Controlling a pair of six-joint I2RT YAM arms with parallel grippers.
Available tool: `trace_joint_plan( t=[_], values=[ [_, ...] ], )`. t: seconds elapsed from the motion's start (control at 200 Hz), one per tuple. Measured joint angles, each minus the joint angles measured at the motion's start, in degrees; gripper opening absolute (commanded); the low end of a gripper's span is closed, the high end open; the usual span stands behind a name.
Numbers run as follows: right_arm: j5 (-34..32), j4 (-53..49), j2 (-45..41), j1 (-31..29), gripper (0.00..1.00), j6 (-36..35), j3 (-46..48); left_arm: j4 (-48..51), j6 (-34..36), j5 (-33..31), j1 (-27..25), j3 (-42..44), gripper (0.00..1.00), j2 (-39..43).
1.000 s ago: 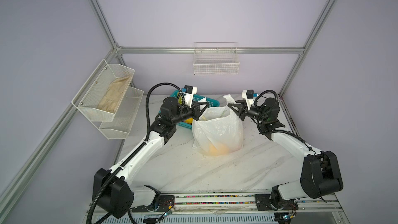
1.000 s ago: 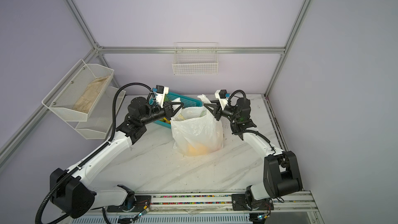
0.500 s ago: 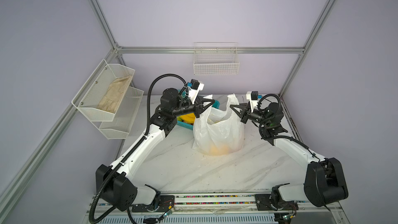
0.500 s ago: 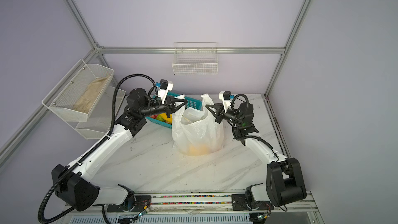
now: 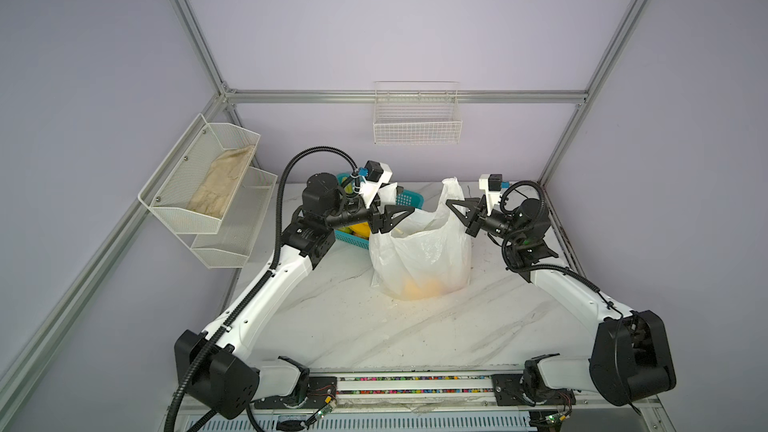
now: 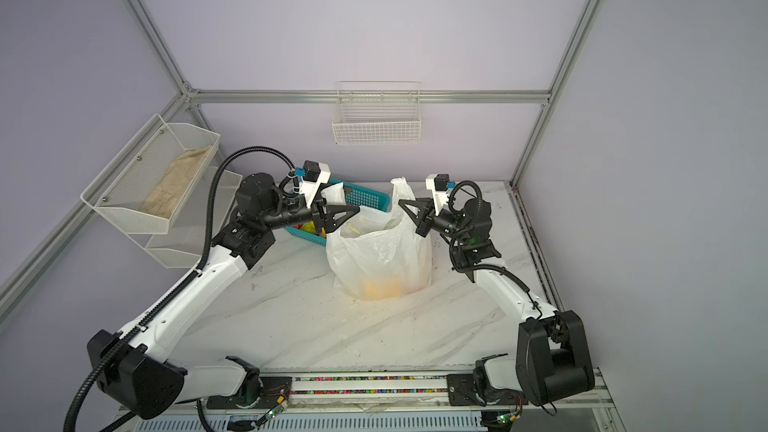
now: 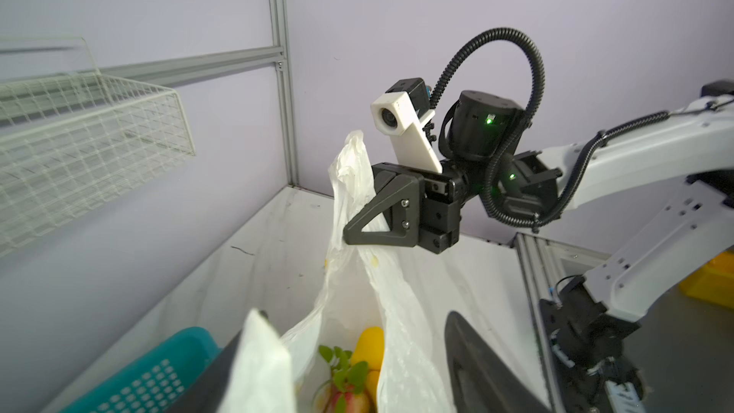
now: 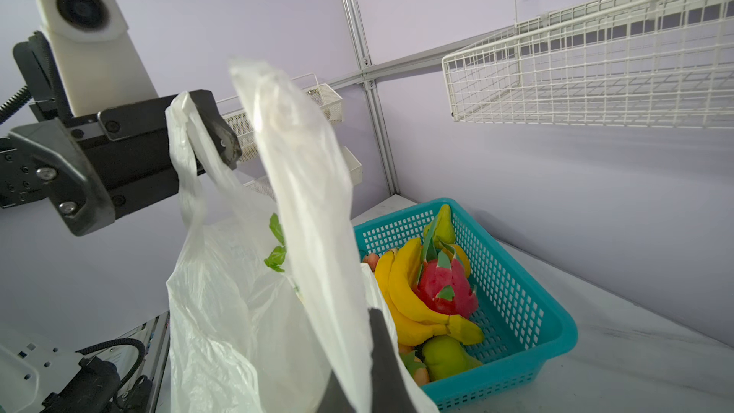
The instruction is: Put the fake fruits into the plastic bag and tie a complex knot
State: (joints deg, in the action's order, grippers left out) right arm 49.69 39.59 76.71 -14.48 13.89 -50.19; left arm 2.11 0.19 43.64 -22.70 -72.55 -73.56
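Both jaws: mine, flanking the bag (image 5: 419, 259).
Left jaws: spread open, one handle (image 8: 186, 160) against a finger (image 8: 216, 133).
Right jaws: pinched on the other handle (image 7: 349, 176).
Bag: upright on the table (image 5: 332, 326), fruit (image 7: 371, 345) inside.

A blue-green basket (image 6: 365, 200) is sitting on the white desk (image 5: 353, 326). A wire basket (image 5: 417, 126) is hanging on the back wall.

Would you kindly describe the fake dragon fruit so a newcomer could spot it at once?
On the white marble-patterned tabletop, a teal plastic mesh basket stands at the back, next to the white translucent plastic bag. Inside it, resting against the yellow plastic bananas, lies the dragon fruit: pink-red, and the only piece with green scales.
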Motion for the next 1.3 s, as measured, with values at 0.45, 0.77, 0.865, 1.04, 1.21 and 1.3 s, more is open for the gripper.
trace_joint_plan(
  t=[0.45, 0.77, 0.865, 1.04, 1.21, 1.3],
  values=[
    [-0.04, -1.68, 0.0, 0.0, 0.0, -0.09, 0.0, -0.5, 8.17, -3.26, 8.22, 7.1, 0.99, 5.66],
    [-0.42, -1.92, 0.0, 0.0, 0.0, -0.2, 0.0, -7.82, 7.93, 4.52, 9.05, 10.62, 0.92, 1.38],
    [-0.42, -1.92, 0.0, 0.0, 0.0, -0.2, 0.0, -10.58, 7.98, 6.43, 9.07, 10.62, 0.88, -0.74],
    [-0.74, -2.29, 0.0, 0.0, 0.0, -0.28, 0.0, -14.08, 6.84, 10.01, 9.07, 10.62, 0.74, -4.79],
    [-0.87, -2.84, 0.0, 0.0, 0.0, -0.48, 0.0, -20.31, 3.43, 11.63, 9.07, 12.52, 0.5, -5.68],
    [-0.92, -2.95, 0.0, 0.0, 0.0, -0.44, 0.0, -22.53, 1.92, 12.09, 9.01, 13.25, 0.31, -5.95]
  ],
)
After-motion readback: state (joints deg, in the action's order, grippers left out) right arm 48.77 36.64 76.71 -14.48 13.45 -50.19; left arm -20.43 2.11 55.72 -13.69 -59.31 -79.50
